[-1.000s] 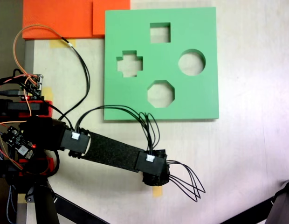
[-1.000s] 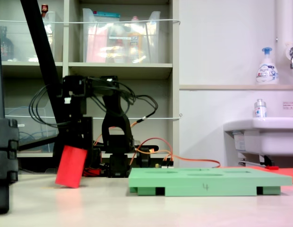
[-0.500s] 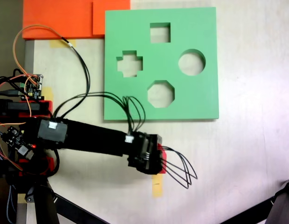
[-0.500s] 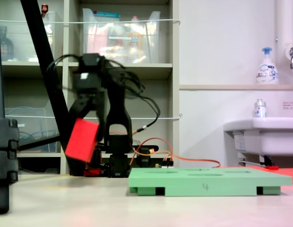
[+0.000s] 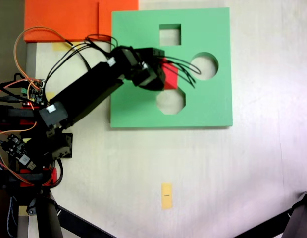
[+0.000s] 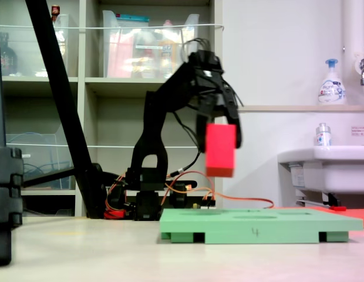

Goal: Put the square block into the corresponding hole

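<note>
My gripper point(image 5: 166, 77) point(image 6: 220, 141) is shut on the red square block point(image 5: 171, 79) point(image 6: 221, 150) and holds it in the air well above the green foam board point(image 5: 213, 104) point(image 6: 258, 226). Seen from above, the block hangs over the board's middle, between the octagonal cut-out point(image 5: 171, 101) and the round cut-out point(image 5: 204, 66). The square hole point(image 5: 170, 34) lies open further up the board in that view, apart from the block. The arm covers the cross-shaped cut-out.
An orange foam sheet point(image 5: 64, 20) lies at the board's top left corner. A small yellow paper tag point(image 5: 167, 196) sits on the table below the board. Wires and the arm's base point(image 5: 29, 144) crowd the left edge. A black stand leg point(image 5: 292, 218) enters at the bottom right.
The arm has swung from the table area below the board up over the board, lifting the red block higher and carrying it to the board's middle.
</note>
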Available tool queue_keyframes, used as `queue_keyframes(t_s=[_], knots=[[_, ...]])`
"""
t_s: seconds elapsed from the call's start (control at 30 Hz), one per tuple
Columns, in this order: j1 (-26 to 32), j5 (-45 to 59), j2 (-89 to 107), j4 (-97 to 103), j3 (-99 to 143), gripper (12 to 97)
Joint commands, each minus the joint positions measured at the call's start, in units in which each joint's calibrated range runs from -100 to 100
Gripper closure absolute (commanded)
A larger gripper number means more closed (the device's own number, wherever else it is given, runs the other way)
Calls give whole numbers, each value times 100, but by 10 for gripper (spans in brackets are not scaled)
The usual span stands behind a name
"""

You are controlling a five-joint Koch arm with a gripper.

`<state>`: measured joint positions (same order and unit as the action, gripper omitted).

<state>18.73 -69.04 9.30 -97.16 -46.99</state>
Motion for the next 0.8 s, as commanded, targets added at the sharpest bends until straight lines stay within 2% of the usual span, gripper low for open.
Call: queue_keyframes(t_s=[0.0, 0.17, 0.4, 0.77], knots=[[156, -322, -735, -284, -1084, 833], [391, -620, -1992, -284, -2111, 833], [640, -747, -2425, -284, -2121, 829], [698, -537, -2830, -284, -2161, 828]])
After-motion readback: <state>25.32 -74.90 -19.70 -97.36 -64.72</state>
